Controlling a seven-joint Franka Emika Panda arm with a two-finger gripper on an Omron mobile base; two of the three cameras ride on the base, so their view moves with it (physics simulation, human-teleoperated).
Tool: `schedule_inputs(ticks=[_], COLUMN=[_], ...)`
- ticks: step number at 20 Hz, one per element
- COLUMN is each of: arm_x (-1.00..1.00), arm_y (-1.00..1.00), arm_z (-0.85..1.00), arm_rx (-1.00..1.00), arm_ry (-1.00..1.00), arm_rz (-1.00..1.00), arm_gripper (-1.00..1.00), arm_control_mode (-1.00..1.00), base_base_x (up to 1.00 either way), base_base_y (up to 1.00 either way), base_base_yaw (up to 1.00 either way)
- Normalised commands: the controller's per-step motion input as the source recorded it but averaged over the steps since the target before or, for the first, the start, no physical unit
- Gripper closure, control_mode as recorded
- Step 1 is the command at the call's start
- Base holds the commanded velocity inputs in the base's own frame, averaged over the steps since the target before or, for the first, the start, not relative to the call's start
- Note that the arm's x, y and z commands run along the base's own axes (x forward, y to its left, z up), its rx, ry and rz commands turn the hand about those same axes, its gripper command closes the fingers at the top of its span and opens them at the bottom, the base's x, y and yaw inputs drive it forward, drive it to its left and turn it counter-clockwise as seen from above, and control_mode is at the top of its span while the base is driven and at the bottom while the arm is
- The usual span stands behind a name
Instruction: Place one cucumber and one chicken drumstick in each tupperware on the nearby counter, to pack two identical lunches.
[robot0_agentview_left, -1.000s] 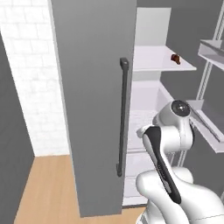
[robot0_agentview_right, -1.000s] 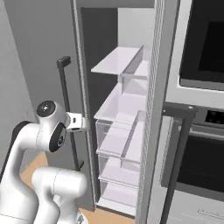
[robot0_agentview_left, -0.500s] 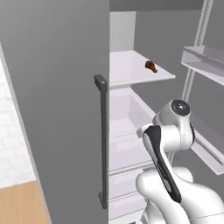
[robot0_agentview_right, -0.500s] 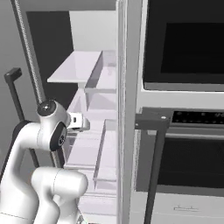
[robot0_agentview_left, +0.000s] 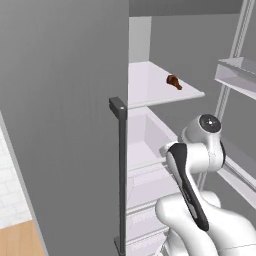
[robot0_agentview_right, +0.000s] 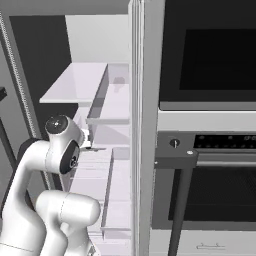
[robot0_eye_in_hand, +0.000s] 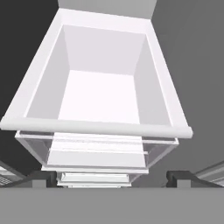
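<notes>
fridge: tall grey open fridge door (robot0_agentview_left: 60, 125) takes the whole left half of the left base view, with a long dark vertical bar handle (robot0_agentview_left: 120, 175) down its edge

drumstick: small brown chicken drumstick (robot0_agentview_left: 174, 82) sits in the upper middle of the left base view, lying on a flat white fridge shelf (robot0_agentview_left: 150, 87), toward that shelf's right front part, nothing touching it

drawer: deep white plastic fridge drawer (robot0_eye_in_hand: 103, 87) sits in the centre of the hand view, seen from above, and I can't spot anything inside it; in the left base view it's right below the shelf

more bins: at least 2 shallower clear bins (robot0_eye_in_hand: 96, 153) stacked under the drawer's front lip, lower middle of the hand view

arm: white robot arm with dark joints (robot0_agentview_left: 200, 165) comes up from the lower right of the left base view and the lower left of the right base view, elbow bent in front of the drawers

gripper: 2 dark gripper tips (robot0_eye_in_hand: 109, 179) poke up at the bottom corners of the hand view, spread as wide as they go, holding nothing, just in front of the drawer's rim

oven: black built-in wall oven with a dark glass door (robot0_agentview_right: 210, 55) fills the right side of the right base view, a second oven door below it

door racks: pale clear door racks (robot0_agentview_left: 237, 70) at the upper right edge of the left base view
</notes>
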Motion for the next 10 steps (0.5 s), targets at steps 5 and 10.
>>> schedule_inputs(ticks=[5,10], arm_x=[0.10,-0.03], arm_y=[-0.01,-0.01], arm_z=[0.77,1.00], arm_rx=[0.03,0.07], arm_ry=[-0.12,-0.35], arm_rz=[-0.18,-0.30], arm_gripper=[-1.00,-1.00], arm_control_mode=[-1.00,-1.00], base_base_x=[0.13,0.00], base_base_y=[0.00,0.00], base_base_yaw=[-0.02,0.00])
